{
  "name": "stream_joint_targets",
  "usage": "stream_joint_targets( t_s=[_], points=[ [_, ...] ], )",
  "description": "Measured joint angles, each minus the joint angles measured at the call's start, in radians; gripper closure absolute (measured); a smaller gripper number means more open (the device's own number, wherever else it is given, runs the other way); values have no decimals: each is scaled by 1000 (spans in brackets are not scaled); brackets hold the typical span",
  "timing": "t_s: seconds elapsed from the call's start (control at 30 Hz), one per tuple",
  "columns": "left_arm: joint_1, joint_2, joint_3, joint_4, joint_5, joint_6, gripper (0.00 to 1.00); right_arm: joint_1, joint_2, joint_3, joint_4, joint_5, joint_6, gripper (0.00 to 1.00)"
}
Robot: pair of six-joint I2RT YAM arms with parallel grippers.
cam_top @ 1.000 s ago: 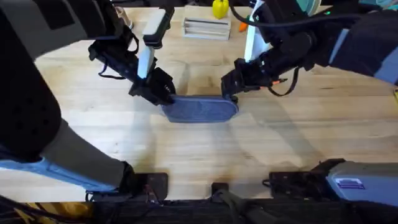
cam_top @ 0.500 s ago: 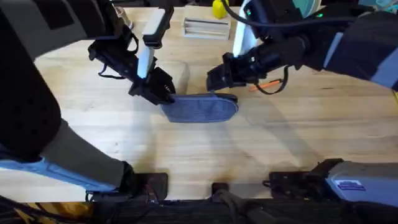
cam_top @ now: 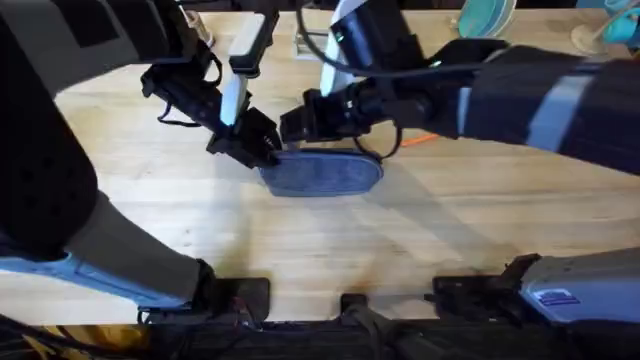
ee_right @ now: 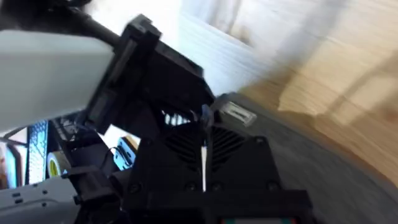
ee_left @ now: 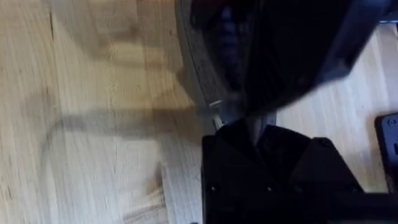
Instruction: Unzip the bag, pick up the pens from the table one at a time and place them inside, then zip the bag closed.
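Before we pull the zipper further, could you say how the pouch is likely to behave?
The bag looks like soft fabric held up by its left end, so it would probably sag and bunch. It would likely slide on the smooth table, hence the left claw at its end.

No legible text anywhere; blue-and-white label [cam_top: 562, 296] on right arm base too blurred to read.

Matt grey-blue cloth bag [cam_top: 322, 175] over pale planked wooden table [cam_top: 450, 230]

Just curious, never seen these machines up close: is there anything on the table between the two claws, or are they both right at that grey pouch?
In the overhead view, the left gripper and right gripper sit close together over the bag's left end; between them lies its zipper edge.
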Motion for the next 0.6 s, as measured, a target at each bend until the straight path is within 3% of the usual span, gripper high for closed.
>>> stream_joint_targets(
  t_s=[0.37,0.4,0.6],
  points=[
    [0,0,0,-3,-1,0,958,50,61,2,109,-5,30,971],
    [0,0,0,-3,0,0,958,40,60,2,112,-16,32,813],
    [-2,0,0,-6,0,0,959,-24,13,3,62,-22,-30,246]
  ],
)
